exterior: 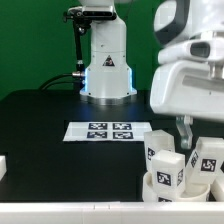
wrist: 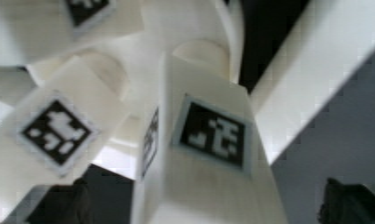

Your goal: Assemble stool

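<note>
The round white stool seat [exterior: 172, 190] lies at the table's front, on the exterior view's right. Tagged white legs stand on it: one [exterior: 165, 160] towards the front, another [exterior: 206, 155] further to the exterior view's right. My gripper [exterior: 185, 130] hangs right over them. In the wrist view a tagged leg [wrist: 210, 130] runs down between my dark fingers [wrist: 353, 200], with a gap showing on each side, so the gripper [wrist: 205, 205] is open around it. A second tagged leg [wrist: 59, 130] leans beside it. The seat is mostly hidden in the wrist view.
The marker board [exterior: 100, 131] lies flat mid-table in front of the robot base [exterior: 105, 70]. A small white part [exterior: 3, 166] sits at the exterior view's left edge. The table's front edge runs just below the seat.
</note>
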Controlling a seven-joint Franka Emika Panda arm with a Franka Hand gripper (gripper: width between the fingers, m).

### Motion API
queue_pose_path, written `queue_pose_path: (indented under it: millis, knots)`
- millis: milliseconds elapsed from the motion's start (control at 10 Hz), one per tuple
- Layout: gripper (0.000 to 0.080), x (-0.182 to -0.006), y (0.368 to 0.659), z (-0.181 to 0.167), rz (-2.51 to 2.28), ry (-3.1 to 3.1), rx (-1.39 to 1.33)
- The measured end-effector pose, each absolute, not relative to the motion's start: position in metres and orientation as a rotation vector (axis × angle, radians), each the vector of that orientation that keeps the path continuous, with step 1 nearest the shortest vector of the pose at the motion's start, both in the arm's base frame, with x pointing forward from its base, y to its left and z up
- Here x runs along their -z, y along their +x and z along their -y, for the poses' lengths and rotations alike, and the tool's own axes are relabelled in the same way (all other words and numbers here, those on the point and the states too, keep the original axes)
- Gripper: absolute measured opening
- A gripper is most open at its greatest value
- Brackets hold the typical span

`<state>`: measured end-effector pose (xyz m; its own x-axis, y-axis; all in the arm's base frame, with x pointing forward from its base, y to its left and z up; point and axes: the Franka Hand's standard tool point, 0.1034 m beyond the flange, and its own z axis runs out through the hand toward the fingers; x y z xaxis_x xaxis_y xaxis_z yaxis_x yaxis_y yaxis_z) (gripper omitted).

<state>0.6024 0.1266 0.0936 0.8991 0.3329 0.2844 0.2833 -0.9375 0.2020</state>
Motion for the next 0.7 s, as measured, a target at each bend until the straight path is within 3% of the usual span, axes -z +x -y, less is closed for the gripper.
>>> queue_pose_path:
  millis: [200,400,700]
  knots:
    - [0.0648,-0.116,0.606,-0.124,-0.425,2.956,-0.446]
    - [0.0648,-0.119,0.598,-0.115,-0.404,2.958,-0.120]
    - [0.0648,-0.119,0.602,-0.115,-0.409,2.949,-0.050]
